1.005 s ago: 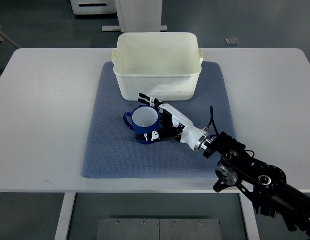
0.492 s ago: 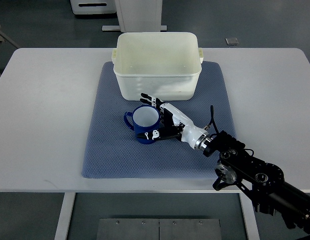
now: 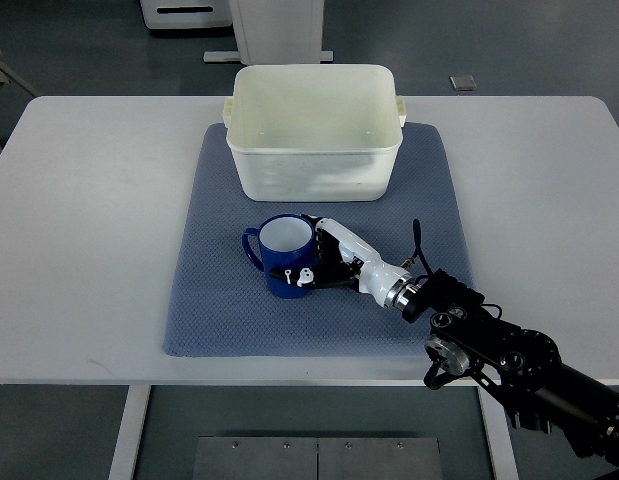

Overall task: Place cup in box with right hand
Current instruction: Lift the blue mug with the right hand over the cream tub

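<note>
A dark blue cup (image 3: pixel 280 252) with a white inside stands upright on the blue-grey mat (image 3: pixel 209 290), its handle pointing left. My right hand (image 3: pixel 311 258) is wrapped around the cup's right side, fingers curled on its wall and thumb at the front. The arm comes in from the lower right. The white plastic box (image 3: pixel 316 128) sits behind the cup at the mat's far edge, with nothing showing inside. The left arm does not show.
The mat lies on a white table (image 3: pixel 79 220). White furniture bases (image 3: pixel 239 25) stand on the floor beyond the table. A small grey object (image 3: pixel 463 83) lies on the floor behind the table's far right.
The right hand's fingers have closed around the cup; earlier they were spread beside its rim. The cup has shifted slightly to the left.
</note>
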Controlling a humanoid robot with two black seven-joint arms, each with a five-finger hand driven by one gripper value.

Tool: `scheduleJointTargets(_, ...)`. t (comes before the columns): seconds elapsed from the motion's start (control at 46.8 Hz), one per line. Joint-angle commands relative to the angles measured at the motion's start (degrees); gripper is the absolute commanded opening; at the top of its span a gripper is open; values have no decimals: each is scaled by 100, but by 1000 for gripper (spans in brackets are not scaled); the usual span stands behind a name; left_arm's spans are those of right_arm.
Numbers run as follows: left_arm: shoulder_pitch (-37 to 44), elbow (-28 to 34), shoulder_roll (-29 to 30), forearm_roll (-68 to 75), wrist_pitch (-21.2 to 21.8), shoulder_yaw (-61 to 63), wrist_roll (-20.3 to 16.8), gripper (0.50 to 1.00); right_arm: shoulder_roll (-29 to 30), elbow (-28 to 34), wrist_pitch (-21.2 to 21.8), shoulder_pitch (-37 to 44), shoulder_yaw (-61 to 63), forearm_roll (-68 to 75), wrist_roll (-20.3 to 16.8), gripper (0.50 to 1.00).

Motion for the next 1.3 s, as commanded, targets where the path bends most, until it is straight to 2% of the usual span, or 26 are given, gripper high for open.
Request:
scheduleJointTargets(0.0, -1, 0, 0, 0, 0, 0, 0, 1000, 0, 10, 3, 8, -1, 2, 0, 500)
scheduleJointTargets(0.107, -1, 0, 0, 0, 0, 0, 0, 1000, 0, 36, 3, 34, -71, 2, 9, 500)
scheduleJointTargets(0.342, -1, 0, 0, 0, 0, 0, 0, 1000, -18, 290, 3, 218, -212, 19, 360, 500)
scheduleJointTargets(0.641, -1, 0, 0, 0, 0, 0, -1, 1000, -764, 809, -32, 614, -160, 72, 360, 500)
scheduleJointTargets(0.984, -1, 0, 0, 0, 0, 0, 0, 1000, -1310, 1091, -14, 1405, -151, 467, 246, 500)
scheduleJointTargets(1.283, -1, 0, 0, 0, 0, 0, 0, 1000, -1266, 950, -137, 2064, -177, 845, -167, 500)
